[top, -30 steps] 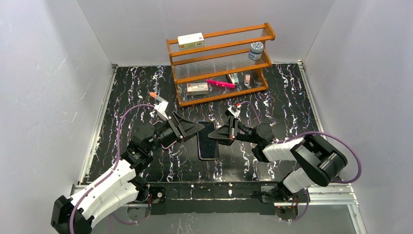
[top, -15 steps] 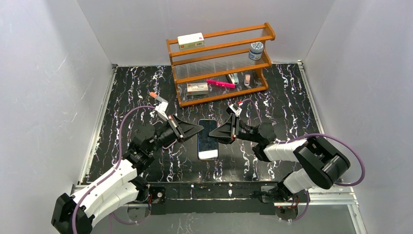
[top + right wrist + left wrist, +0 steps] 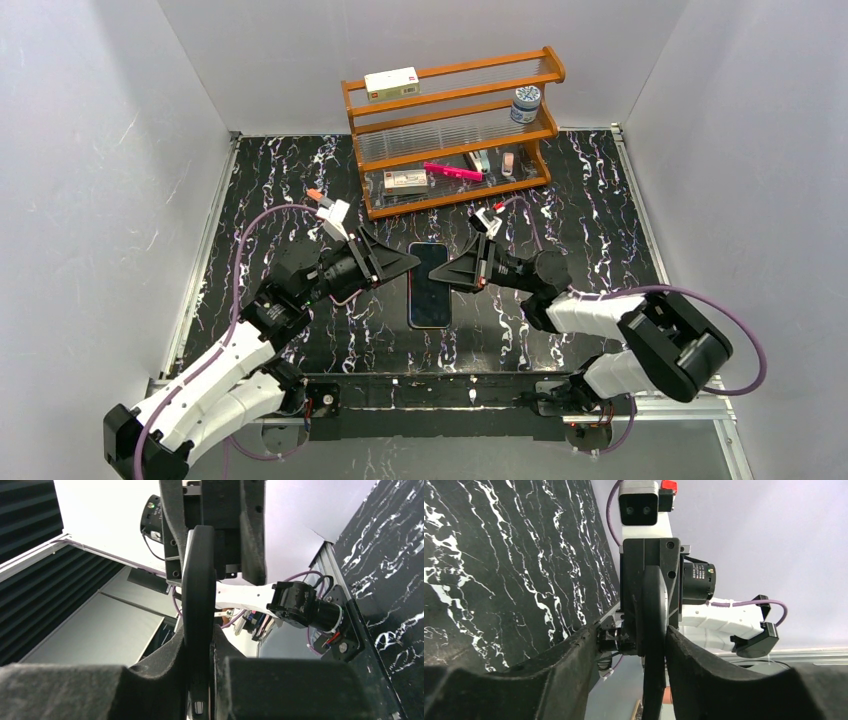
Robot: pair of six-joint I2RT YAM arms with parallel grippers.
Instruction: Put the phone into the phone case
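Pinching phone, right gripper (image 3: pixel 447 276) hangs over marbled black table (image 3: pixel 580 210); left gripper (image 3: pixel 410 263) part-open.

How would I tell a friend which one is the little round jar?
Find the orange wooden rack at the back of the black marble table. On its middle shelf, at the far right end, stands the jar. It is the only round thing on the rack, patterned blue and white.

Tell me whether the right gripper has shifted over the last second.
Yes, slightly. The right gripper has crept upward while gripping the phone by its edge.
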